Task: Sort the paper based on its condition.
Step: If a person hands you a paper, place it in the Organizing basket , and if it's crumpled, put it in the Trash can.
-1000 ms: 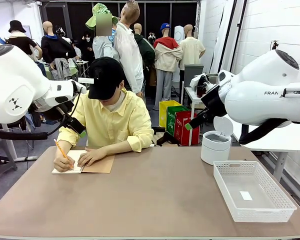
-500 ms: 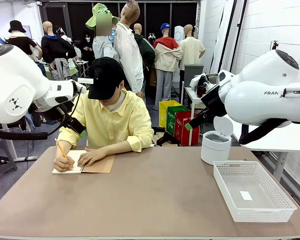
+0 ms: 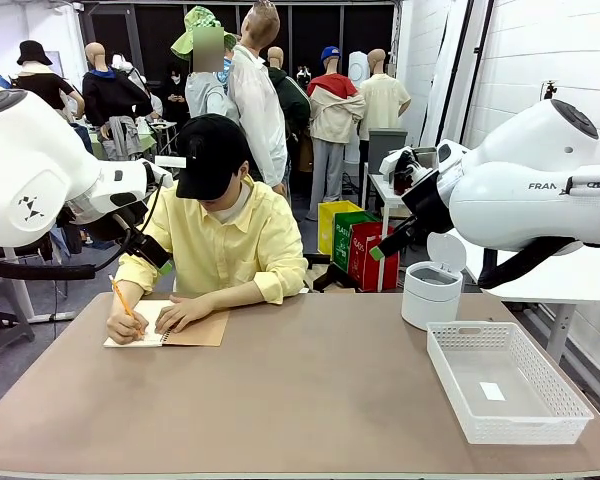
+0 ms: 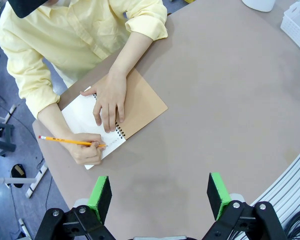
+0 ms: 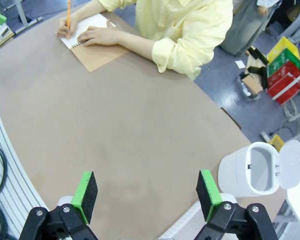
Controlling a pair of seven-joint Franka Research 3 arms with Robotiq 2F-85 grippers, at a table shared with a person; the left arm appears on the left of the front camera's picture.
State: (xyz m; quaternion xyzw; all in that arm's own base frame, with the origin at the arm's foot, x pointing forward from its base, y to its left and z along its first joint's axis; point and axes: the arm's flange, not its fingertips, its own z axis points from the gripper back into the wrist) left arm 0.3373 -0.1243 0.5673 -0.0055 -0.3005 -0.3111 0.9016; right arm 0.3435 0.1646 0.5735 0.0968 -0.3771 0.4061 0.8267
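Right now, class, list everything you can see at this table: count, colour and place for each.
table: one, tan, between robot and person
notebook: one, brown cover, white page, far left of table
pencil: one, orange, in the writing hand
basket: one, white, near right of table
tag: one, white, inside basket
bin: one, white, lid open, behind basket
person: one, yellow shirt, far side
writing hand: one, on the page
other hand: one, flat on notebook
left gripper: one, black with green pads, open, above table
right gripper: one, black with green pads, open, above table
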